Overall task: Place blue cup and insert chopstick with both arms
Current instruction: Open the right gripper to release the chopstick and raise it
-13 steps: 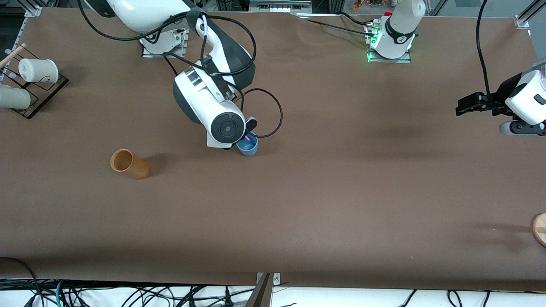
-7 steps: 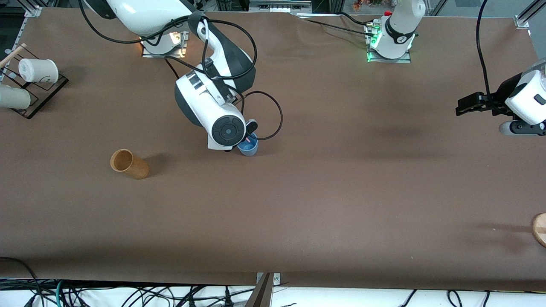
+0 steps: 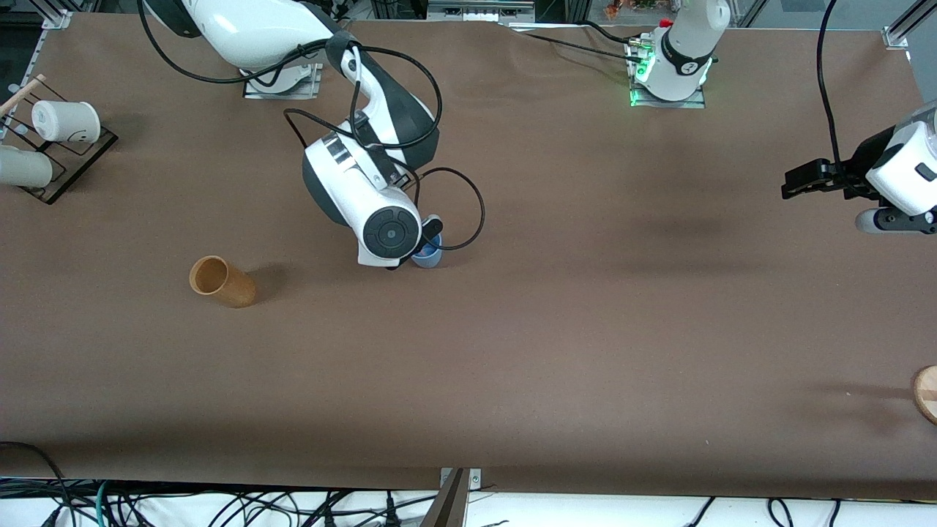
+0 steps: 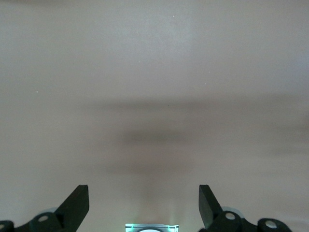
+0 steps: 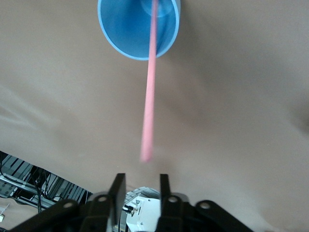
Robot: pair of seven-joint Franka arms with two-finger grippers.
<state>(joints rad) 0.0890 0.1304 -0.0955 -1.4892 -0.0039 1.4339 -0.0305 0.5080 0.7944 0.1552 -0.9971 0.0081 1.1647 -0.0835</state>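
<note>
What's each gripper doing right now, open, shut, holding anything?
Left gripper: open, empty, waiting over bare table at the left arm's end.
Right gripper: open, over the blue cup; the chopstick stands in the cup, clear of its fingers.

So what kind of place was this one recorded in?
Most likely a robotics lab bench: two arms bolted to a table under brown covering, loose cables along its edge, and metal framing at the corners.

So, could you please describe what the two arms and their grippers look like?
Both arms are glossy white with black joints and trailing black cables. The right arm's wrist bears a round black cap. The left gripper and the right gripper are black with flat, narrow fingers.
</note>
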